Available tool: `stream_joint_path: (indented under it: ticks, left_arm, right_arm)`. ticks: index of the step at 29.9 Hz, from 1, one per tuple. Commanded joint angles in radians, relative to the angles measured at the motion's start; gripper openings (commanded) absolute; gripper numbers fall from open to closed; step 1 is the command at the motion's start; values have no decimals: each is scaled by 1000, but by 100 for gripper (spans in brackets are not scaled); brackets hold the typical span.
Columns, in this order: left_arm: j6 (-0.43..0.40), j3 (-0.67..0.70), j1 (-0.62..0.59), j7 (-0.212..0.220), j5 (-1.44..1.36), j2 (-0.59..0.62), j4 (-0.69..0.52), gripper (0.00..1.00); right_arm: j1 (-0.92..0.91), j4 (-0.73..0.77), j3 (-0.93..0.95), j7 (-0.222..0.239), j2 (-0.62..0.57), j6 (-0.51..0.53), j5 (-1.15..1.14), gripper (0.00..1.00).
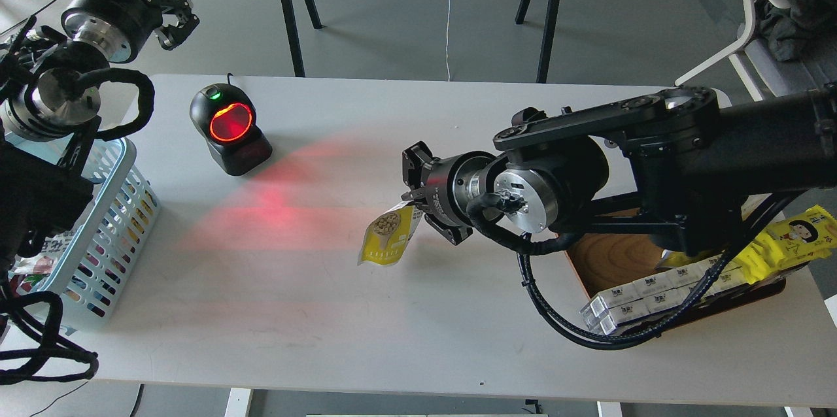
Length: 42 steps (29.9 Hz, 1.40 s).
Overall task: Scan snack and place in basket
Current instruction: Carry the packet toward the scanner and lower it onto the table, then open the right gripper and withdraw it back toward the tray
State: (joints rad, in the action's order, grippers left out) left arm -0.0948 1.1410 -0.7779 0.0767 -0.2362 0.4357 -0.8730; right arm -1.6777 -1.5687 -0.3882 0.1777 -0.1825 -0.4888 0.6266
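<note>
The snack, a yellow-and-white pouch with round pale snacks pictured, hangs from my right gripper, which is shut on its top edge above the middle of the table. The pouch's front faces left toward the black barcode scanner, whose red window glows and casts red light on the table between them. The light blue slotted basket stands at the table's left edge, partly hidden by my left arm. My left gripper is raised beyond the table's far left corner, with fingers spread and empty.
A brown wooden tray at the right holds white boxes and bright yellow cartoon-face packets, partly covered by my right arm. Packets lie in the basket. Trestle legs and a chair stand beyond the table.
</note>
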Motion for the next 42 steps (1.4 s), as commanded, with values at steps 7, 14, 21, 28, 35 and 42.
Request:
stream_joint_path:
  ticks: [7, 14, 21, 28, 35, 42]
  left_arm:
    - [0, -1, 0, 0, -2, 1, 0, 100]
    - [0, -1, 0, 0, -2, 3, 0, 100]
    - [3, -4, -4, 0, -3, 17, 0, 100]
    - [4, -12, -14, 6, -12, 64, 0, 100]
    - [0, -40, -27, 8, -52, 152, 0, 100]
    - [-8, -112, -66, 11, -75, 303, -59, 100]
  right_arm:
    - [-1, 18, -8, -1, 0, 0, -10, 3]
    - [-10, 24, -6, -1, -3, 0, -11, 33]
    - [-22, 22, 6, -4, -18, 0, -34, 88]
    - [-45, 7, 66, -6, -127, 0, -94, 95]
    - [-33, -7, 228, -7, -369, 0, -113, 95]
    - [168, 90, 460, -29, -577, 0, -182, 95]
